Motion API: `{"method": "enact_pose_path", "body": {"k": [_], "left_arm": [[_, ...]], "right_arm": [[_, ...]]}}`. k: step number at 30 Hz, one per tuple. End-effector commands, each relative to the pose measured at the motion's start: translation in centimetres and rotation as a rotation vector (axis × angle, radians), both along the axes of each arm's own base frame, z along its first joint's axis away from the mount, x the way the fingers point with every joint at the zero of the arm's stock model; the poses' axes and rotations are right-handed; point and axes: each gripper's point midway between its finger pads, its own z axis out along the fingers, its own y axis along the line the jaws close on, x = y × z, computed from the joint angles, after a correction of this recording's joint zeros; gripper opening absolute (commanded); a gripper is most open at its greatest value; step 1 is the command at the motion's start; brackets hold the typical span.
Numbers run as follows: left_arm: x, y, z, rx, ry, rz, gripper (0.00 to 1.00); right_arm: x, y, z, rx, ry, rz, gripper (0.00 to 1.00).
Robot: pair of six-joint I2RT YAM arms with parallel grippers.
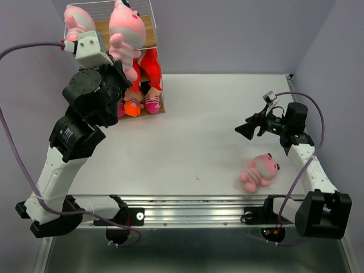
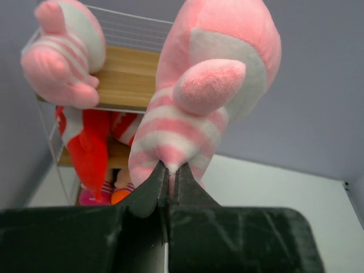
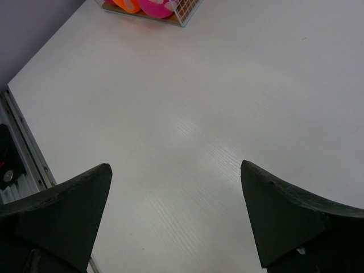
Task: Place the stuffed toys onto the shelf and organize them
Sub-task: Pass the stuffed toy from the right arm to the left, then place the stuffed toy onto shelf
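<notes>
We show the left claw (image 2: 169, 170) clamped on a thin fold at the lower end of a pink striped animal (image 2: 210, 96), held at the front edge of the top tier of the shelf (image 2: 128, 79), which stands at 11 o'clock on the counter (image 1: 193, 131); a second pink animal (image 2: 62, 57) sits on the same board. The right claw (image 3: 176, 165) hangs with its fingers wide apart over bare counter, and a third pink animal (image 1: 259, 172) lies at 5 o'clock. We judge the thin pinch the main hazard: the top-heavy toy may slip free, tip off the front edge on release, or nudge its neighbour.
</notes>
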Motion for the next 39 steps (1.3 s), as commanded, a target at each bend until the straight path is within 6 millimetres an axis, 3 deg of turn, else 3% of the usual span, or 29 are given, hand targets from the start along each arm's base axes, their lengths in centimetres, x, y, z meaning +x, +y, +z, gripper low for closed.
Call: {"method": "enact_pose_path", "body": {"k": [1,2,3,5,11,23,39], "left_arm": [[1.9,2.2,3.5,0.064,-0.063,0.077,0.00],[1.7,2.8,4.8,0.053,-0.080,0.083,0.00],[3.1,2.1,4.4,0.105,-0.058,0.076,0.00],[3.5,3.0,5.5,0.110,-0.067,0.104,0.00],[6.8,3.9,5.7,0.113,-0.075,0.138,0.00],[13.5,6.3,4.0,0.021,-0.060,0.188,0.00],[16.3,8.4,2.0,-0.043,-0.024,0.247,0.00]], "right_arm": [[0.0,-0.1,0.7,-0.011,-0.042,-0.004,1.00],[0.0,-0.1,0.7,-0.012,-0.042,-0.005,1.00],[-0.1,-0.1,0.8,-0.012,-0.049,-0.004,1.00],[-0.1,-0.1,0.8,-0.011,-0.048,-0.004,1.00],[-0.3,0.1,0.9,0.002,-0.044,0.002,1.00],[-0.4,0.0,1.1,-0.001,-0.052,-0.001,1.00],[-0.1,-0.3,1.0,-0.019,-0.061,-0.021,1.00]]}}
